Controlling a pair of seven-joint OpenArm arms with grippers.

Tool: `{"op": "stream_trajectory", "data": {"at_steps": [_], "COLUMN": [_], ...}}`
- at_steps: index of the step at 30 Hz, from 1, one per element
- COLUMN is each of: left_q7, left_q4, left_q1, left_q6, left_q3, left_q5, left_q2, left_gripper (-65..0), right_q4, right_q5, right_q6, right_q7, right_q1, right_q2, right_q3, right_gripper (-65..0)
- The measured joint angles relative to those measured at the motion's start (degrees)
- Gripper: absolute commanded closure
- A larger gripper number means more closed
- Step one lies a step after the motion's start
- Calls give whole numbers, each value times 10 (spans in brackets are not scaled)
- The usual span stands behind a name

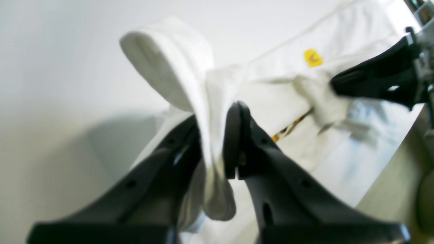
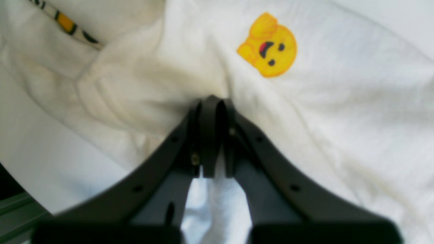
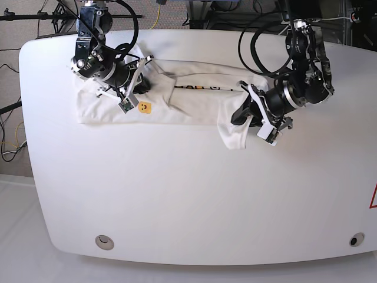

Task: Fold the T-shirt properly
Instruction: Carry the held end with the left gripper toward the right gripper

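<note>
The white T-shirt (image 3: pixel 188 103) lies lengthwise across the far part of the table, its small yellow smiley (image 3: pixel 144 107) near the left end. A strip of coloured print (image 3: pixel 197 87) peeks out along a fold. My left gripper (image 1: pixel 217 115) is shut on a bunched sleeve (image 1: pixel 169 57), lifting it off the table at the shirt's right end (image 3: pixel 232 135). My right gripper (image 2: pixel 212 100) is shut on a pinched fold of cloth just beside the smiley (image 2: pixel 269 45). In the left wrist view the right gripper (image 1: pixel 334 83) shows as a dark finger on the shirt.
The white table (image 3: pixel 188 194) stretches wide in front of the shirt, with a round hole at each front corner (image 3: pixel 104 240) (image 3: pixel 355 239). Cables and stands crowd the floor behind the far edge (image 3: pixel 177 12). The table's edge (image 1: pixel 383 176) runs close to the shirt.
</note>
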Motion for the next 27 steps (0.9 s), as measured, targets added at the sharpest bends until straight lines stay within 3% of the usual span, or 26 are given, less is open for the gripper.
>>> {"op": "stream_trajectory", "data": {"at_steps": [18, 20, 24, 26, 27], "left_q7": [-6, 1, 3, 3, 5], "left_q4": [-67, -67, -64, -63, -61], "left_q1": [-9, -11, -14, -14, -14], "left_q6": [0, 0, 0, 0, 0], "left_q3": [23, 21, 19, 23, 26], "left_q5": [-2, -3, -9, -11, -12], "left_q2": [59, 63, 65, 66, 67], "left_gripper": [-14, -41, -162, -227, -291], "right_q4": [0, 0, 0, 0, 0], "right_q5": [0, 0, 0, 0, 0], "right_q6": [0, 0, 0, 0, 0], "right_q7": [0, 0, 1, 1, 1], "right_q1": [0, 0, 0, 0, 0], "right_q2": [-1, -1, -1, -1, -1], "right_q3": [0, 0, 0, 0, 0], "right_gripper": [-24, -23, -23, -22, -23]}}
